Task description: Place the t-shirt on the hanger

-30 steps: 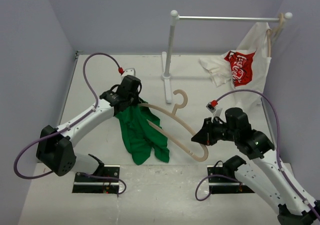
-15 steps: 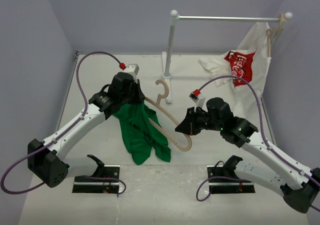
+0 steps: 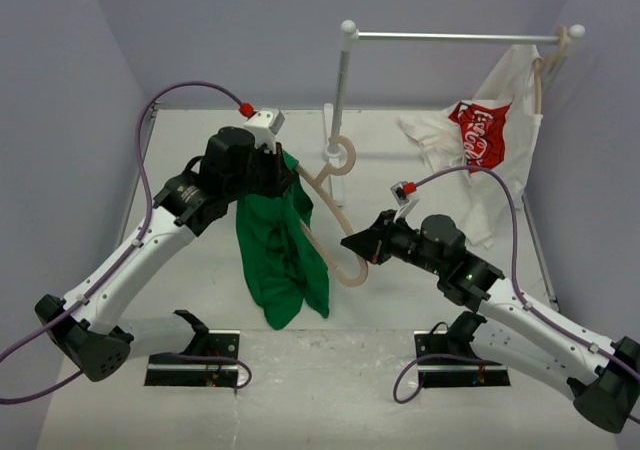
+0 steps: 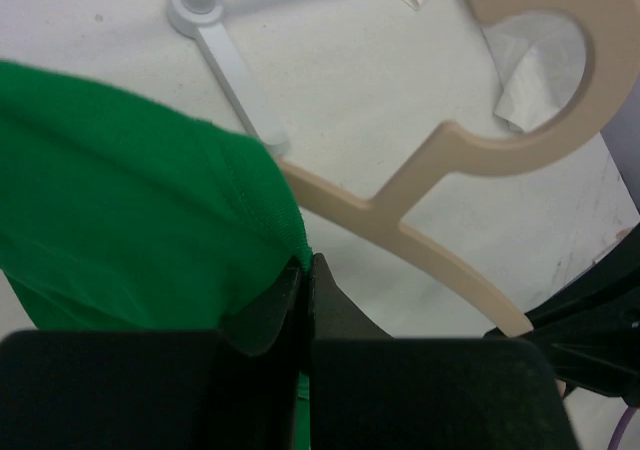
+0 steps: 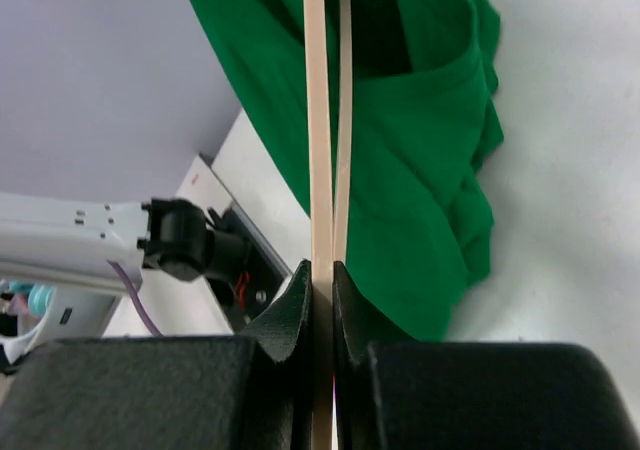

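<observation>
The green t-shirt [image 3: 275, 245] hangs from my left gripper [image 3: 283, 170], which is shut on its top edge and holds it above the table; in the left wrist view the cloth [image 4: 120, 220] is pinched between the jaws. The beige wooden hanger [image 3: 322, 195] runs from its hook near the rack post down to my right gripper [image 3: 352, 247], which is shut on its lower end. One arm of the hanger passes into the shirt. In the right wrist view the hanger [image 5: 320, 120] stands edge-on between the shut fingers, with the t-shirt [image 5: 420, 170] behind it.
A white clothes rack [image 3: 340, 100] stands at the back middle, its bar running right. A white shirt with a red logo [image 3: 480, 130] hangs on a like hanger at the bar's right end. Grey walls close in left, back and right.
Both grippers have moved up and toward the back. The shirt has been lifted higher, and the hanger has swung steeper with its hook now by the rack post.
</observation>
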### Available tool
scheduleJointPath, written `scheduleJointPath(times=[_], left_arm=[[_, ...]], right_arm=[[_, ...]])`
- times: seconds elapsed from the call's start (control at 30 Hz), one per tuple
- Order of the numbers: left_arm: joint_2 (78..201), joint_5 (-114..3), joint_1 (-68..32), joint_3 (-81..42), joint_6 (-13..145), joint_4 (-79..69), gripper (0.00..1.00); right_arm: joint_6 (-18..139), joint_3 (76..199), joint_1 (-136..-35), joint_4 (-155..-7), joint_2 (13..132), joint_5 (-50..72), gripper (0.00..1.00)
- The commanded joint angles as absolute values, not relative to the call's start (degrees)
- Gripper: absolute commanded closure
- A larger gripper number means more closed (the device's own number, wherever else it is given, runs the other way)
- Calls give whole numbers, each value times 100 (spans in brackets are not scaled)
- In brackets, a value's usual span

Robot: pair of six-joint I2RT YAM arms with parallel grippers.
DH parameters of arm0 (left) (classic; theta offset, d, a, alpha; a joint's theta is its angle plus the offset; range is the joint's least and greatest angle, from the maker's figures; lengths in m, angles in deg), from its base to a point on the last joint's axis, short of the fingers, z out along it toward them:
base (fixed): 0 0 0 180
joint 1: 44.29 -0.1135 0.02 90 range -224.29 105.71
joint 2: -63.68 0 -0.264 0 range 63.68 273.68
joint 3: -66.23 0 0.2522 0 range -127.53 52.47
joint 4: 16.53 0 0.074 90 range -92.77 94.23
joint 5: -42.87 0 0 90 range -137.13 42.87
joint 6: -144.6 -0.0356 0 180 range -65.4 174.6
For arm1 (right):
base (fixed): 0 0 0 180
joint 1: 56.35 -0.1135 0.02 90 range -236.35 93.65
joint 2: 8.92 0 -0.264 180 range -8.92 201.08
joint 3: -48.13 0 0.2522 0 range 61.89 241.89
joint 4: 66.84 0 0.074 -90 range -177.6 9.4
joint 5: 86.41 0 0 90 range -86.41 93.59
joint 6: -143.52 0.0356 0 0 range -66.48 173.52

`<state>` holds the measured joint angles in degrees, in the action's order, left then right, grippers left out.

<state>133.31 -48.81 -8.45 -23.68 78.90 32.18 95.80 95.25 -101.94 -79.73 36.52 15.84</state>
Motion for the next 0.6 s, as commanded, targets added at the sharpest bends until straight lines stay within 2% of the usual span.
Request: scheduleJointPath(times=[0.0,0.1,0.17,0.43,0.5,0.57], left_arm=[[13022,-5272,-545,-2481,7681,3237,100],[13100,-5348,-218,-2877,7581,3407,100],[13166,-5266,104,-3143,7514,3481,100],[13355,-5618,308,-3195,7280,3652,100],[13365,-5348,308,-3273,7241,3821,100],[13474,-4500,308,-3573,7217,4267,100]], right_arm=[[9119,10162,-10250,-7416,4059,1168,100],[8965,10639,-10472,-7659,4488,528,100],[9074,10446,-10496,-7282,4406,418,100],[8907,10342,-10496,-6844,4478,763,100],[8829,10354,-10496,-6838,4437,696,100],[8749,10349,-10496,-6838,4323,518,100]])
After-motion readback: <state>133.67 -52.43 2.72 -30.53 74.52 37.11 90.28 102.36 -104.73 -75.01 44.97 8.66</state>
